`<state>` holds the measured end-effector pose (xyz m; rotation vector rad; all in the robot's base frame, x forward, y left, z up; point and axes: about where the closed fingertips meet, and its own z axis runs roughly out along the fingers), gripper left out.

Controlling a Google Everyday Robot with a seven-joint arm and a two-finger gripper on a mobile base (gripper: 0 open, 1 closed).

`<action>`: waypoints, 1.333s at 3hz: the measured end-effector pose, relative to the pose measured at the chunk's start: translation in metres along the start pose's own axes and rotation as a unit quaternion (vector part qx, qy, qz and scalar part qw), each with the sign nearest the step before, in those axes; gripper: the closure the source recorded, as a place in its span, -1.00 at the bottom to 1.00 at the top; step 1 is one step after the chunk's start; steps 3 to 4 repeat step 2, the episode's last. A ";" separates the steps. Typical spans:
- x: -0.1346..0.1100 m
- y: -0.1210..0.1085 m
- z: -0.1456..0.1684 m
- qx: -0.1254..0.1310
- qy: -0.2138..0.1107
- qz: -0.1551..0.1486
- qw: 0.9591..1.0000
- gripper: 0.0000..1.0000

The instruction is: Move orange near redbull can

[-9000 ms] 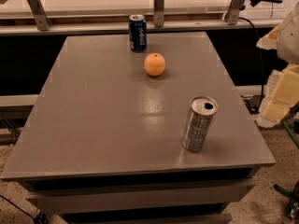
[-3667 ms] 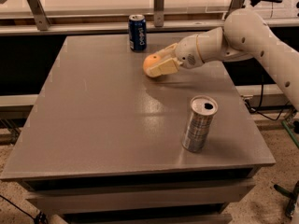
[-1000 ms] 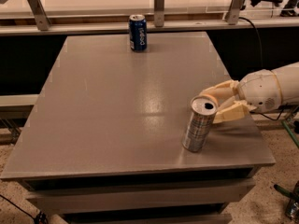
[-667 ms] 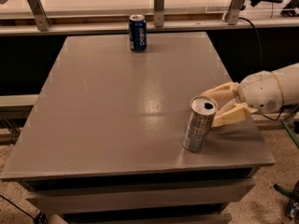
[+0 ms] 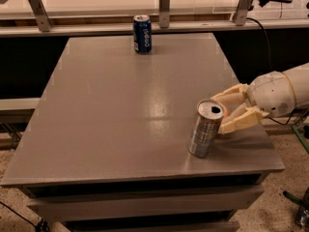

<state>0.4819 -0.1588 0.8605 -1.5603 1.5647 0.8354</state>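
Gripper [image 5: 228, 114] hangs low over the grey table's [image 5: 120, 110] near right part, just right of the upright redbull can [image 5: 206, 128]; its grip cannot be told, and the orange is hidden.

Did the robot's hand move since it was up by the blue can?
Yes. The gripper left the far Pepsi can and now sits just behind the redbull can, nearer the camera.

Warm, dimmish light coming from overhead, glaring softly off desk [image 5: 120, 105] ctr; back counter [image 5: 96, 1] glowing bright. Tool [image 5: 225, 114], at desk's right edge beside silver can [image 5: 205, 132], catching light; area under desk sitting in shadow.
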 end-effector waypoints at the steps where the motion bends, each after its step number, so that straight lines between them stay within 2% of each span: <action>1: 0.006 0.001 -0.001 -0.005 0.011 -0.004 1.000 -1.00; 4: 0.006 0.001 -0.001 -0.005 0.011 -0.004 1.000 -1.00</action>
